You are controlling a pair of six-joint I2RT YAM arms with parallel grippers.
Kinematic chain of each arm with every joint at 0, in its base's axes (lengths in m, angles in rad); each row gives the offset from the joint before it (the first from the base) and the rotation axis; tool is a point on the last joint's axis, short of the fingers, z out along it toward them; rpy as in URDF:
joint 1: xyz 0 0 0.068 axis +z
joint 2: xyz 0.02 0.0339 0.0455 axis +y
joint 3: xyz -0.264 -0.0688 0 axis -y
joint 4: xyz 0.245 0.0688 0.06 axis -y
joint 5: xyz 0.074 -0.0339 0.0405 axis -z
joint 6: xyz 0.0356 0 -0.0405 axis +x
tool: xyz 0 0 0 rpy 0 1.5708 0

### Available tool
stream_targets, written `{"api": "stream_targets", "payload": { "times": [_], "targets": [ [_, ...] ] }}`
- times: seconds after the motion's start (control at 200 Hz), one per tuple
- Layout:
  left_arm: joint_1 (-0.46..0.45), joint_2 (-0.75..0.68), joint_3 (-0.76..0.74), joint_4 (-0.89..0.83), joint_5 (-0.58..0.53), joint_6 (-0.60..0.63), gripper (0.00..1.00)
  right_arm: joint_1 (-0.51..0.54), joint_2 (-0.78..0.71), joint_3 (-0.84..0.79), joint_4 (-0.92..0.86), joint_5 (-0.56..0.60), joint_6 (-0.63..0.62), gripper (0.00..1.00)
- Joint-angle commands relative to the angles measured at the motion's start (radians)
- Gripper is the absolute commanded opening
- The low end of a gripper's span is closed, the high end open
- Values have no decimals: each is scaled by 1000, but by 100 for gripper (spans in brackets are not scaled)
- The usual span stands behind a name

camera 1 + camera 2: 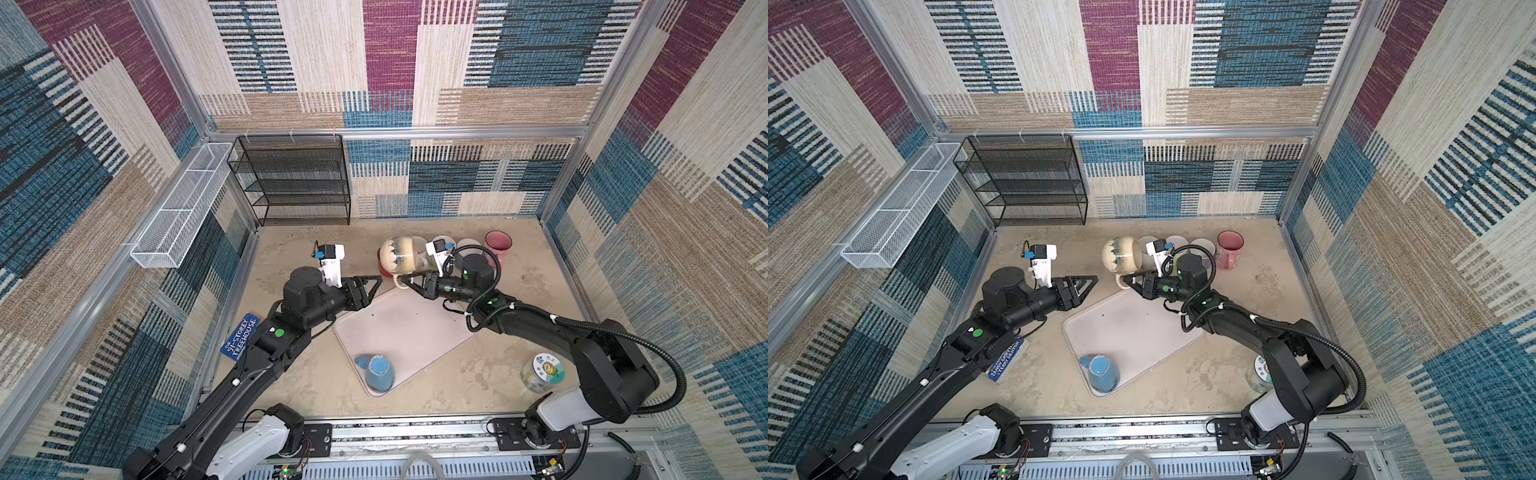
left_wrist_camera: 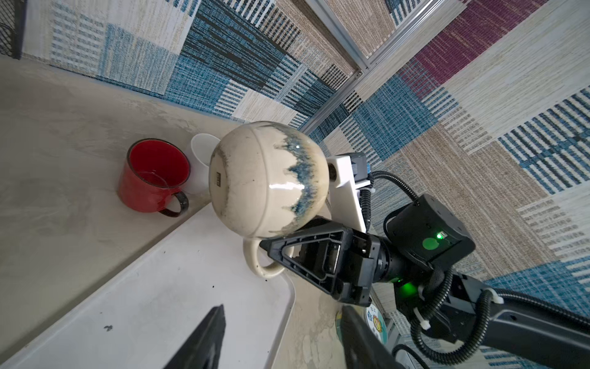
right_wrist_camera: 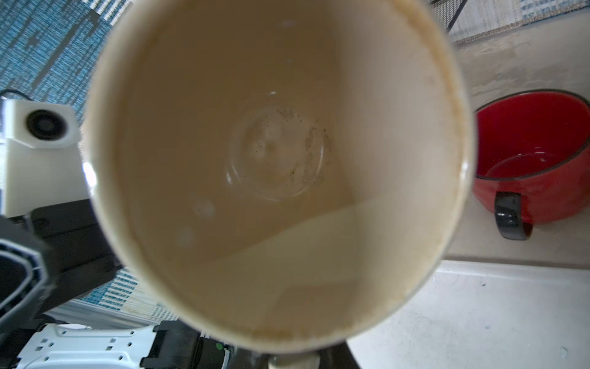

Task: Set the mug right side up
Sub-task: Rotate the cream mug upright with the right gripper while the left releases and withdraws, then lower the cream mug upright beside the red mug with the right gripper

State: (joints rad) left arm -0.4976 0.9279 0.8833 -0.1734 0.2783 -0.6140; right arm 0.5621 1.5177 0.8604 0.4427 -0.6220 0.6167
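Observation:
The cream mug with blue drip glaze (image 1: 401, 254) (image 1: 1122, 254) hangs in the air on its side over the far corner of the white tray (image 1: 407, 332). Its handle points down, with my right gripper (image 1: 409, 281) (image 2: 277, 252) shut on it. In the left wrist view the mug's base (image 2: 223, 179) faces the camera; the right wrist view looks straight into the mug's mouth (image 3: 277, 159). My left gripper (image 1: 377, 283) (image 2: 282, 308) stands open just left of the mug and holds nothing.
A blue mug (image 1: 376, 372) sits on the tray's near corner. A red mug (image 2: 153, 179), white cups (image 1: 1202, 245) and a pink mug (image 1: 498, 245) stand behind the tray. A flower-lidded jar (image 1: 544, 372) stands near right, a book (image 1: 241, 340) left, a black wire shelf (image 1: 295, 178) at the back.

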Motion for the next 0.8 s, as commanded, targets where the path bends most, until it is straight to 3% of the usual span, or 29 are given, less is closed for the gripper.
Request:
{"api": "stream_targets", "payload": {
  "times": [0.0,0.486,0.796],
  "targets": [
    [2,-37,33,-173,-83,94,62,30,28,61,-48,59,-109,0],
    [4,-72,206,-599,-327,231,62,177,317,467,-456,367,-275,0],
    [4,-69,242,-739,-431,324,62,242,541,796,-738,675,-320,0]
  ]
}}
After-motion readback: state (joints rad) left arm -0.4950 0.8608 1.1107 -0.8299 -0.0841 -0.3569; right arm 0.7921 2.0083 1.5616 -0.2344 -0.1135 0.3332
